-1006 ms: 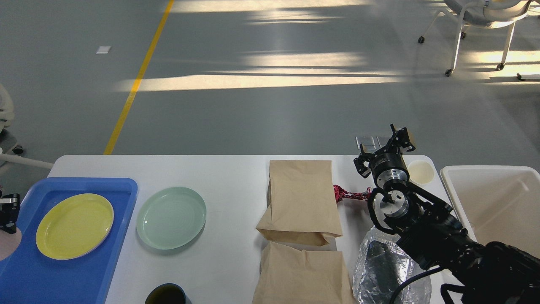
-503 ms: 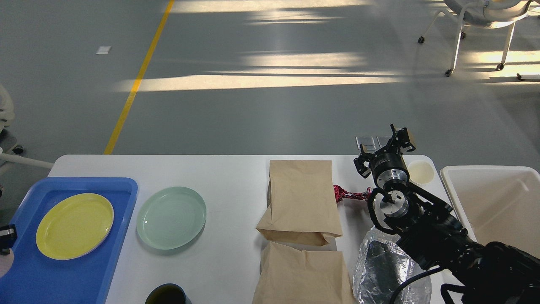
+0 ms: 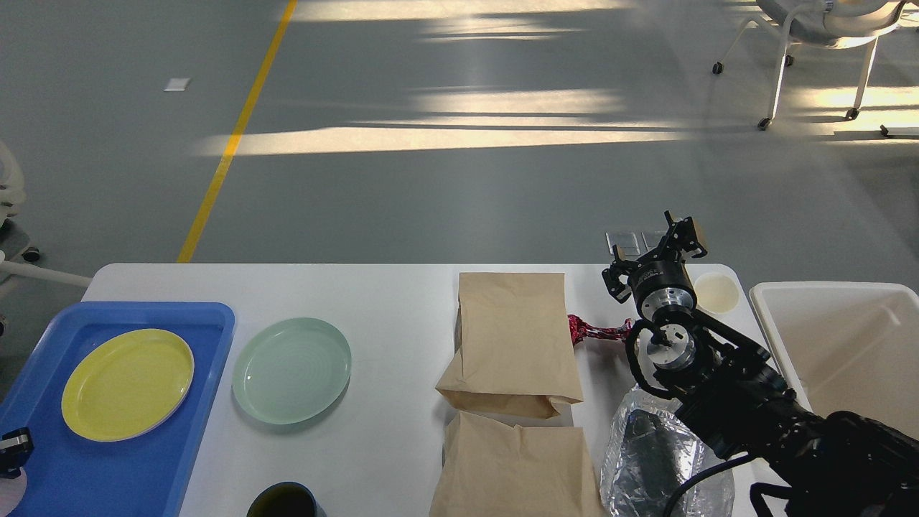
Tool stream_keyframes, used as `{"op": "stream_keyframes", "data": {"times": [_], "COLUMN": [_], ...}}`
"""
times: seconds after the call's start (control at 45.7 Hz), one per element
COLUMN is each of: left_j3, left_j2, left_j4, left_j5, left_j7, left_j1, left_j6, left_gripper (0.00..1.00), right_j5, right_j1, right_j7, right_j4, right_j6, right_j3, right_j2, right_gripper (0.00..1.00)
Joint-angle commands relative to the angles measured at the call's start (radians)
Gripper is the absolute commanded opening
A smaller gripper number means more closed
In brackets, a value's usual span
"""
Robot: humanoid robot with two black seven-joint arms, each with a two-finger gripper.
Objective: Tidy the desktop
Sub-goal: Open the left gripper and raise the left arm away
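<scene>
The white desktop (image 3: 402,301) spans the view. My right gripper (image 3: 652,253) hovers over its far right corner, open, with nothing between its fingers. Just left of the right wrist lies a red crumpled wrapper (image 3: 592,330). Two brown paper bags (image 3: 513,337) (image 3: 513,459) lie flat in the middle, one behind the other. A pale green plate (image 3: 291,370) sits on the desktop beside the blue tray (image 3: 108,474), which holds a yellow plate (image 3: 128,384). Only a small black piece of my left gripper (image 3: 14,451) shows at the lower left edge.
An off-white bin (image 3: 840,345) stands at the right end. A small cream round lid (image 3: 716,293) lies near the far right corner. A crumpled clear plastic bag (image 3: 650,452) lies under my right arm. A dark green cup (image 3: 283,501) peeks in at the front edge.
My left arm has pulled back and down along the left edge, over the tray's left side. The right arm and the objects have not moved.
</scene>
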Motion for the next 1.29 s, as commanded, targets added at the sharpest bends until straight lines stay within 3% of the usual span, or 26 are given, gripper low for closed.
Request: {"op": "stream_keyframes", "data": {"times": [0.0,0.153,0.415,0.897,1.071,1.268], "left_j3": [-0.003,-0.003,-0.003,-0.046,-0.054,-0.038], "left_j2": [-0.003,-0.007,-0.010,0.007,0.057,0.099], "left_j4": [0.000,0.000,0.000,-0.019,-0.020,-0.020], "left_j5": [0.000,0.000,0.000,0.003,0.003,0.014], "left_j7": [0.000,0.000,-0.002,-0.011,-0.011,-0.009], "left_j1": [0.003,0.004,0.004,-0.020,-0.086,-0.172], "left_j6": [0.002,0.002,0.002,-0.023,-0.156,-0.290], "left_gripper": [0.04,0.10,0.39,0.78,0.84,0.85], "right_j5": [0.001,0.000,0.001,0.001,0.001,0.000], "right_j1": [0.000,0.000,0.000,0.000,0.000,0.000], "right_j7": [0.000,0.000,0.000,0.000,0.000,0.000], "right_j4": [0.001,-0.001,0.001,-0.001,-0.001,-0.001], "right_j6": [0.000,0.000,0.000,0.000,0.000,0.000], "right_j3": [0.000,0.000,0.000,0.000,0.000,0.000], "right_j2": [0.000,0.000,0.000,0.000,0.000,0.000], "right_gripper": [1.00,1.00,1.00,1.00,1.00,1.00]}}
